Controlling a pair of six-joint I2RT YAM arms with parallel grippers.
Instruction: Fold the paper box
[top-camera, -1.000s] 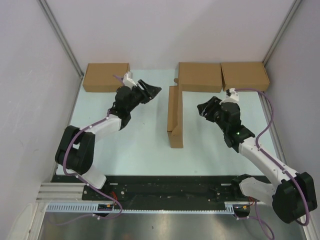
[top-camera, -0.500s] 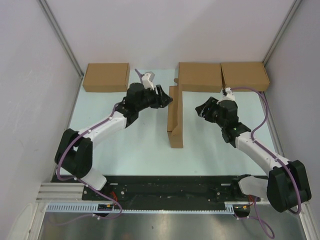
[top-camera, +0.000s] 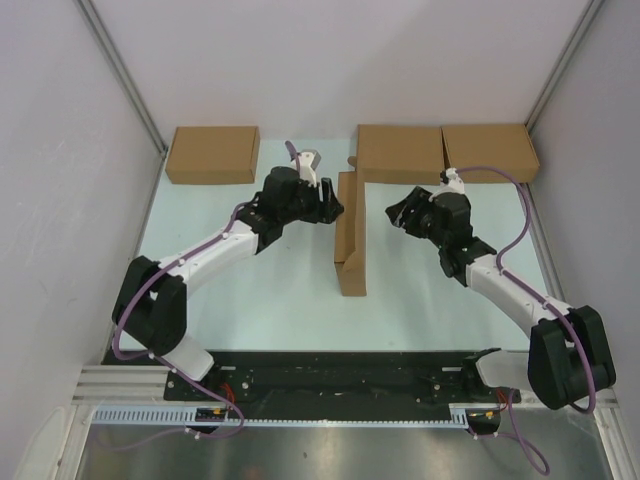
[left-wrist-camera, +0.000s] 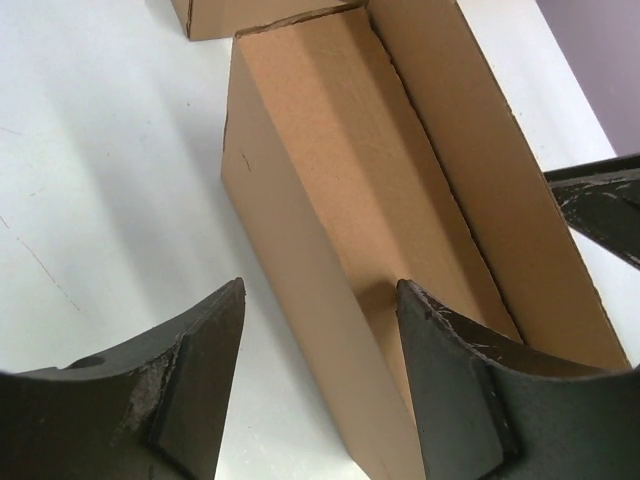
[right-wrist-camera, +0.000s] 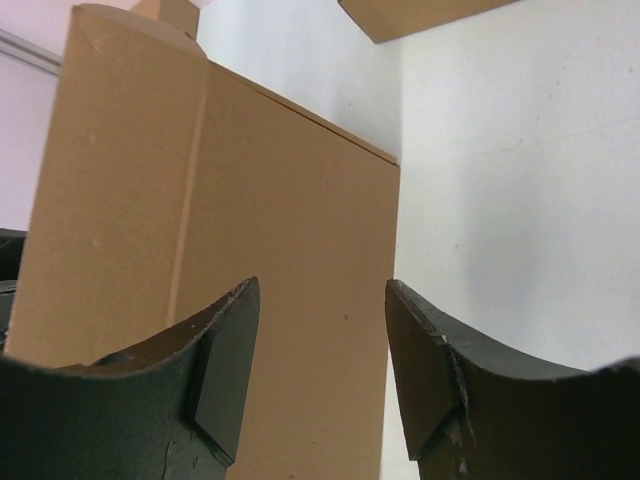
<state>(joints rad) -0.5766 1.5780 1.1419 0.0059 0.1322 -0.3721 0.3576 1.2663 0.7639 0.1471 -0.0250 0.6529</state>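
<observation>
- Top external view: the paper box (top-camera: 350, 235), partly folded into a long, narrow shape, stands on edge at the middle of the pale table (top-camera: 280, 290), running from near to far.
- The left gripper (top-camera: 328, 205) is close against the box's left face and the right gripper (top-camera: 397, 214) is near its right face. Both sit toward the far half of the box, and neither holds anything.
- Three cardboard boxes (top-camera: 212, 154) (top-camera: 400, 154) (top-camera: 490, 151) lie flat along the table's far edge: one alone at left and two side by side at right. The paper box's far end is just beside the middle one.
- Left wrist view: the left gripper (left-wrist-camera: 320, 300) has its jaws spread wide with nothing clamped between them. The paper box (left-wrist-camera: 330, 170) fills the gap ahead, a tall brown wall with a second panel folded along its top. Whether the right-hand finger touches the card cannot be told.
- Bare table (left-wrist-camera: 100, 150) lies to the left, and the corner of a cardboard box (left-wrist-camera: 240, 12) shows at the top edge.
- Right wrist view: the right gripper (right-wrist-camera: 320, 300) is also spread and empty. It faces the upright broad side of the paper box (right-wrist-camera: 250, 200), which has a vertical crease down it.
- White table (right-wrist-camera: 500, 180) lies to the right, and a cardboard box (right-wrist-camera: 420, 15) shows at the top.
</observation>
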